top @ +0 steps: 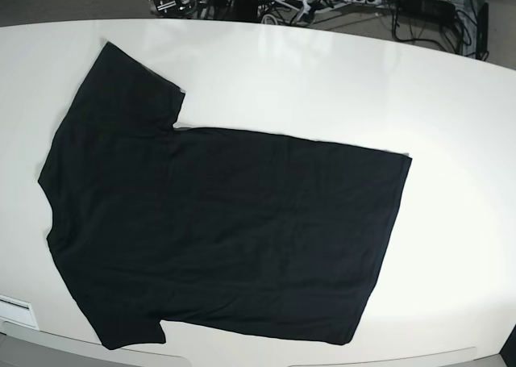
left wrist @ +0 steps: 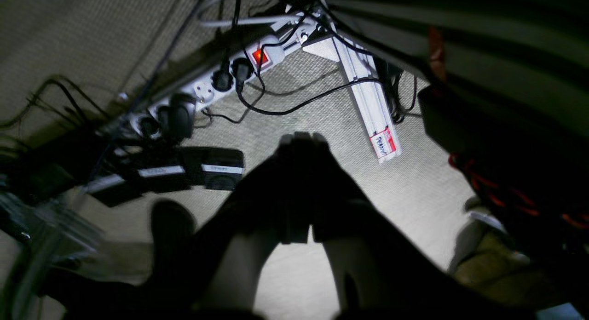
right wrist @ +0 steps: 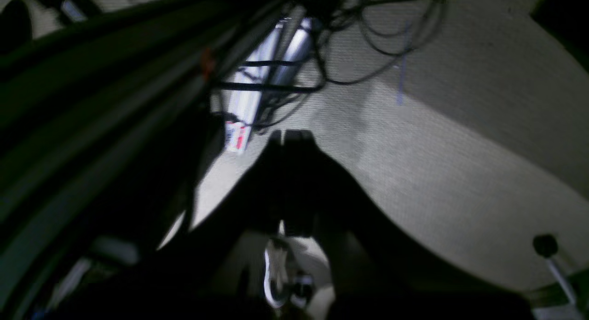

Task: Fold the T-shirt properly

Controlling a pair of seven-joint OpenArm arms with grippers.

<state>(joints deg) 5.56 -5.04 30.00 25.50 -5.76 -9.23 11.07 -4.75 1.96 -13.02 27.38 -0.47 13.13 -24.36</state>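
The black T-shirt (top: 218, 230) lies spread flat, plain side up, on the white table (top: 451, 141), sleeves toward its left edge, while the left gripper (left wrist: 301, 140) and right gripper (right wrist: 290, 136), both clenched and holding nothing, hang over carpeted floor (left wrist: 414, 191).

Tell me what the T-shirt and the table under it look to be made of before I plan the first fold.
The T-shirt looks like soft knit cloth, probably cotton: matte black, no shine, faint ripples, lying limp and flat. The table seems a hard, smooth white top, perhaps laminate or coated board: glossy, with soft reflections near its far edge. The cloth would likely slide on it easily.
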